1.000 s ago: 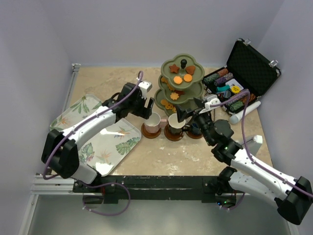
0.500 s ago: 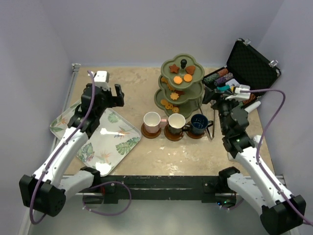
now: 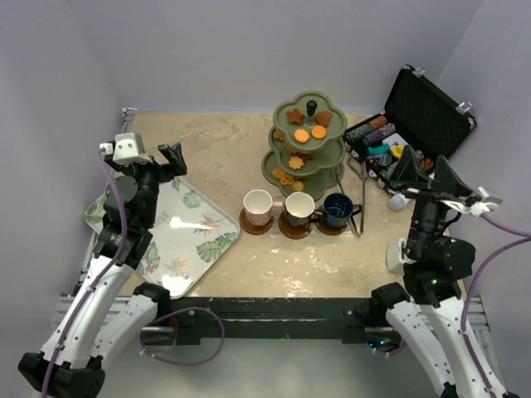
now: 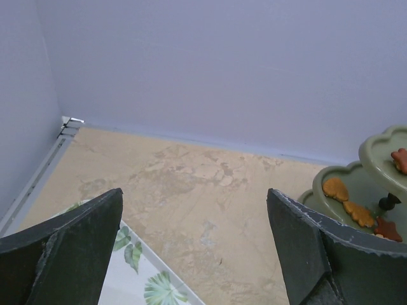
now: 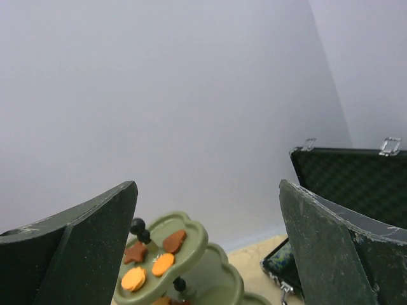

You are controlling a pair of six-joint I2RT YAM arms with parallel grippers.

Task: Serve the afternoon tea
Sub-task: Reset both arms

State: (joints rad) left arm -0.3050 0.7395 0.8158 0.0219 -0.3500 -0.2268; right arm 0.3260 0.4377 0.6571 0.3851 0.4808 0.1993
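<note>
The olive-green three-tier stand (image 3: 309, 157) stands at the back centre with orange and brown biscuits (image 3: 301, 134) on its tiers. In front of it stand the pinkish-white cup (image 3: 257, 202), the cream cup (image 3: 299, 204) and the navy cup (image 3: 338, 206), each on a brown saucer (image 3: 255, 225). My left gripper (image 3: 149, 162) is open and empty, raised over the far left; its view (image 4: 194, 194) shows the stand (image 4: 381, 162) at the right edge. My right gripper (image 3: 423, 170) is open and empty, raised at the right; its view (image 5: 206, 184) looks at the stand's top tier (image 5: 197, 251).
The leaf-patterned white tray (image 3: 199, 249) lies at the left with a white glare of light on it. The open black case of poker chips (image 3: 427, 112) sits at the back right. Thin metal tongs (image 3: 360, 203) lie right of the navy cup.
Both arms have pulled back from the cups and risen: the left swung left over the tray's far corner, the right swung right toward the case. Cups and saucers stay put.
</note>
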